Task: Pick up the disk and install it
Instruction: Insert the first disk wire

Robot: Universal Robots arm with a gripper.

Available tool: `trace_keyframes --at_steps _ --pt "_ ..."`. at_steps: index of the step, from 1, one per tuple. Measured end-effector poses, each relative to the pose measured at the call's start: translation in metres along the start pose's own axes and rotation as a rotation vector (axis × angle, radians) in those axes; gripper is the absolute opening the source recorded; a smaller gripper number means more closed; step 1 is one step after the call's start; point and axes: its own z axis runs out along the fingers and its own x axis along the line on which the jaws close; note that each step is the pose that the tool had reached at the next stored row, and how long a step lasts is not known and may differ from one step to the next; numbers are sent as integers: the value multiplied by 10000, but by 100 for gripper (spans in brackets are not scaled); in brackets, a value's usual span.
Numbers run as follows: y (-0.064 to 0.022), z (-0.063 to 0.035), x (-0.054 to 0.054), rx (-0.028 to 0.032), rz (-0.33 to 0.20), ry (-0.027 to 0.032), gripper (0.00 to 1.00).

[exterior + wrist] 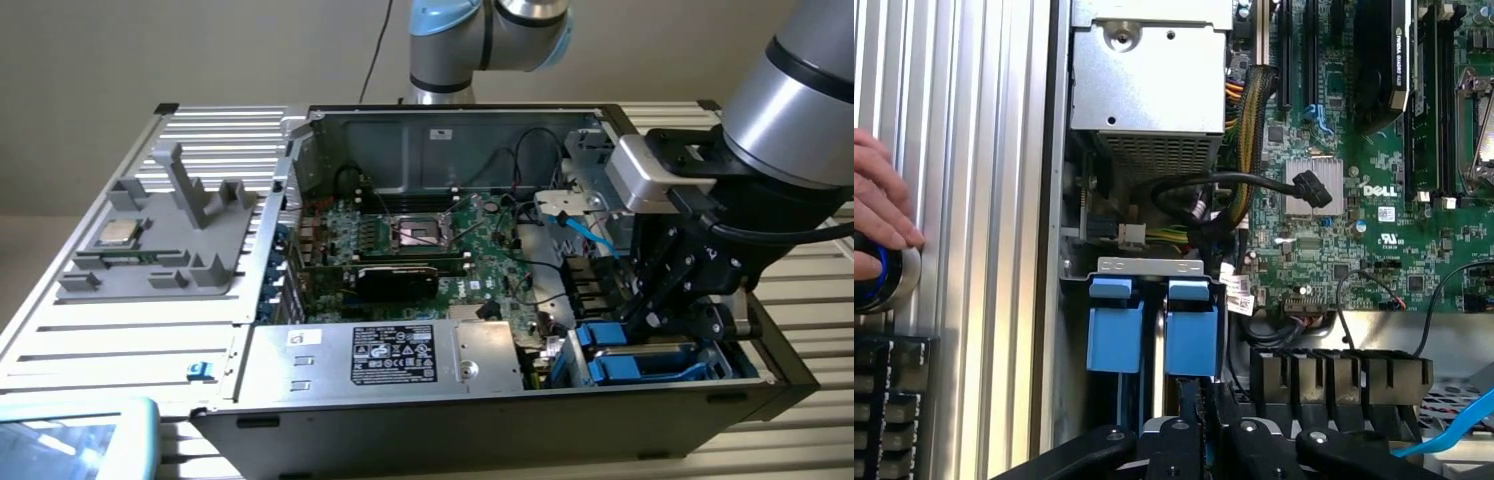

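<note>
Down at the corner of the open computer case (400,420) toward the exterior view's right, my claw (678,318) hangs low over the drive bay (1150,266). Two bright blue carrier ends stand side by side in that bay, and the disk (1190,342) is the one directly under my black fingers (1189,425), seated upright in its slot beside its neighbour (1114,335). My fingers reach its top edge, but whether they are clamped on it I cannot tell. Beside the bay sit the green motherboard (1354,230) and the big silver box with the black label (387,355). Out on the ribbed metal table (964,150), a person's hand (879,205) rests on a round blue-ringed button (889,280).
</note>
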Motion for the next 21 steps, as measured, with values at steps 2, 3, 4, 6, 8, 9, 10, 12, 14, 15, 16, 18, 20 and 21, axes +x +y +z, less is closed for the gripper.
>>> trace_keyframes --at_steps 2,3,4,6,8,9,10,12,14,15,16,18,20,21 --pt "0 0 1 0 0 0 16" --pt "0 0 2 0 0 1 16" --pt "0 0 4 0 0 1 16" --pt "0 1 6 0 0 -1 16" --pt "0 0 8 0 0 0 16" --pt "-1 -2 8 1 0 0 16" --pt "-1 -10 9 2 -1 -1 17" --pt "-1 -28 8 0 -1 1 24" --pt "1 -45 8 0 0 0 30" --pt "2 -58 8 0 0 0 30" --pt "3 -77 7 0 1 1 30" --pt "-2 -138 6 0 -2 2 30" --pt "-13 -227 5 0 -2 1 30" --pt "-21 -269 4 0 -2 2 30"
